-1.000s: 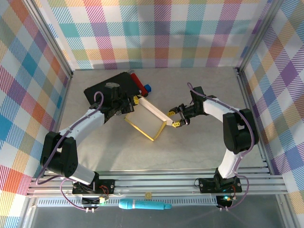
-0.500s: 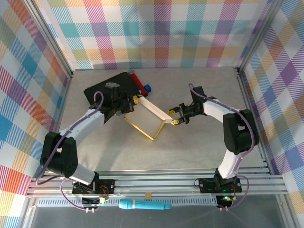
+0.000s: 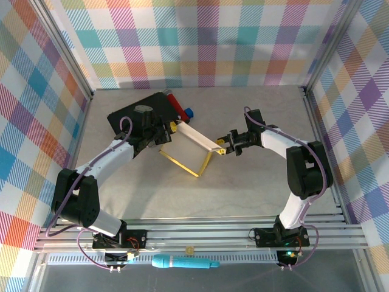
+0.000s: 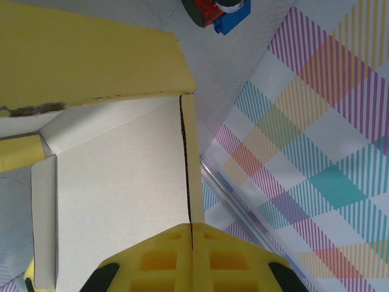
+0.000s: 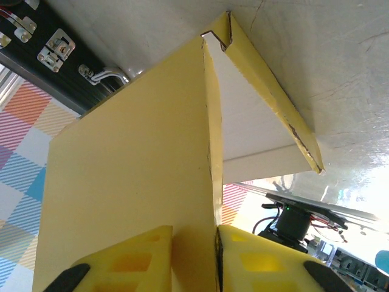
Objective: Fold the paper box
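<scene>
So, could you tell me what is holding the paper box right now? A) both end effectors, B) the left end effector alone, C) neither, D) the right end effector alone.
B: the left end effector alone pinches the paper box, the right end effector's fingers are still apart at its edge, as both wrist views confirm.

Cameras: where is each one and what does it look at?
Top external: above, behind the arm bases, looking down at the table; both arms show, left gripper holding the paper box, right gripper still open at its edge.
Left wrist: on the left arm, facing the box's pale inside; own fingers show.
Right wrist: on the right arm, facing the box's yellow outside; own fingers show.
Shared: all three see the box.
</scene>
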You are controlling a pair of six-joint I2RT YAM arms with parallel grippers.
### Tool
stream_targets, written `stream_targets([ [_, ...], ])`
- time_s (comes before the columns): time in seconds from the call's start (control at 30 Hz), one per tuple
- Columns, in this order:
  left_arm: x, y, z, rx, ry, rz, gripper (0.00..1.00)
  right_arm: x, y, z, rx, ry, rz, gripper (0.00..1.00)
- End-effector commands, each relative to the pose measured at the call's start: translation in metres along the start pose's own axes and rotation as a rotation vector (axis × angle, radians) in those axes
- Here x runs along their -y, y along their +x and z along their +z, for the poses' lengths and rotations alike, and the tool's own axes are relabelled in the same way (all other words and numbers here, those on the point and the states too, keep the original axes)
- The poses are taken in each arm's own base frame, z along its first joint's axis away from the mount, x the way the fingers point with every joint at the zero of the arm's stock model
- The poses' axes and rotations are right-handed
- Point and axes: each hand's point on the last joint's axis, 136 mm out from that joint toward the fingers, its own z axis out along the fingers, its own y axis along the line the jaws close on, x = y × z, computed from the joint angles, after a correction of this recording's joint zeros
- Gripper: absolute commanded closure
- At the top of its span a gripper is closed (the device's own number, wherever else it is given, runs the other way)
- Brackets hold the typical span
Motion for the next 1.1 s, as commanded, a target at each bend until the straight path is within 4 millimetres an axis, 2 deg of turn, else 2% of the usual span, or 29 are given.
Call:
stream_targets([
  [0.0,0.0,0.018,-0.004,-0.058,-0.004,-0.004,1.0,-0.009,0.008,-0.006,0.028,-0.019,-0.019,0.8],
  [0.13,0.002,0.021,-0.004,-0.07,0.003,-0.001,1.0,-0.004,0.004,-0.008,0.065,-0.002,-0.017,0.91],
  [0.17,0.003,0.023,-0.005,-0.076,0.008,0.001,0.94,-0.004,0.003,-0.01,0.08,0.005,-0.019,0.92],
  [0.27,0.005,0.028,-0.016,-0.073,-0.001,0.012,0.57,-0.006,0.001,-0.018,0.141,0.04,-0.061,0.95],
  [0.33,0.005,0.029,-0.027,-0.052,-0.017,0.027,0.43,-0.012,-0.002,-0.025,0.184,0.055,-0.098,0.97],
  [0.4,0.005,0.028,-0.039,-0.036,-0.03,0.041,0.36,-0.016,-0.005,-0.03,0.218,0.082,-0.142,0.97],
  [0.53,0.001,0.021,-0.061,0.0,-0.074,0.069,0.33,-0.025,-0.008,-0.038,0.253,0.104,-0.206,0.99],
  [0.6,0.002,0.018,-0.072,0.017,-0.087,0.082,0.28,-0.028,-0.01,-0.04,0.26,0.101,-0.215,0.99],
  [0.8,0.01,0.002,-0.086,0.055,-0.099,0.146,0.29,-0.038,-0.009,-0.043,0.258,0.086,-0.235,0.98],
  [0.9,0.006,-0.01,-0.076,0.055,-0.132,0.173,0.35,-0.039,-0.01,-0.044,0.255,0.085,-0.236,0.98],
  [1.07,-0.011,-0.014,-0.047,0.012,-0.194,0.186,0.38,-0.04,-0.011,-0.045,0.251,0.078,-0.232,0.98],
])
